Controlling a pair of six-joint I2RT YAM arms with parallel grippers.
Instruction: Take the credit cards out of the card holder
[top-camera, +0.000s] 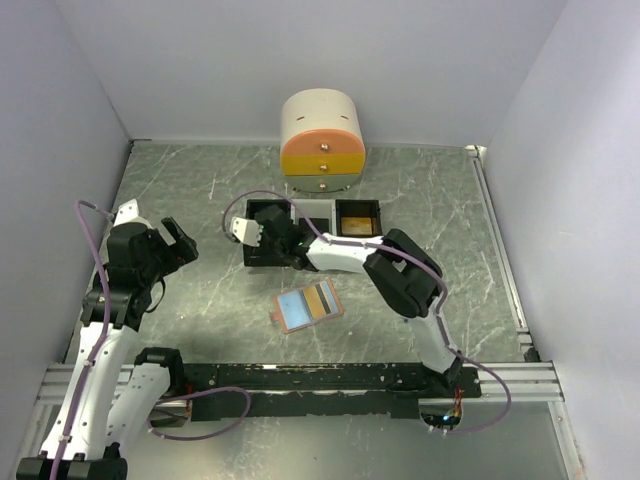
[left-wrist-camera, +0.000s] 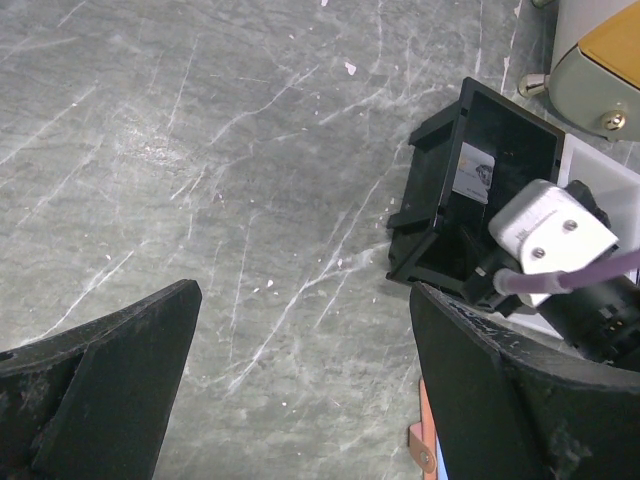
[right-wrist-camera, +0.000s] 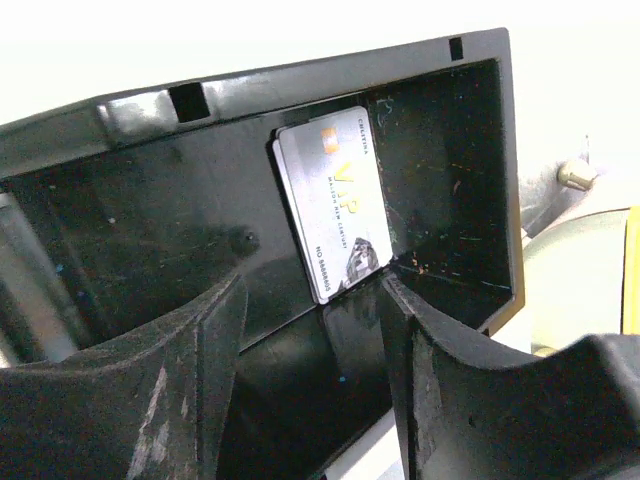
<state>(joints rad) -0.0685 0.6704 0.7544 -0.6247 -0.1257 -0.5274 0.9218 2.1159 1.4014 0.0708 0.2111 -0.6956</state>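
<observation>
The card holder (top-camera: 308, 305) lies open on the table, light blue lining up, with a dark card edge (top-camera: 322, 299) showing in its tan pockets. A grey credit card (right-wrist-camera: 330, 200) leans against the inner wall of a black tray (right-wrist-camera: 440, 190). My right gripper (right-wrist-camera: 312, 290) is inside that tray just short of the card, jaws apart with nothing between them. In the top view, the right gripper (top-camera: 274, 240) reaches into the tray (top-camera: 262, 212). My left gripper (top-camera: 175, 265) hovers wide open over bare table at the left. Its wrist view shows the holder's snap tab (left-wrist-camera: 421, 455).
A cream cabinet (top-camera: 322, 140) with orange and yellow drawers stands at the back. Beside the black tray are more compartments; the right one (top-camera: 357, 218) holds something orange-brown. A purple cable (top-camera: 260, 196) loops over the right arm. Walls close in the table.
</observation>
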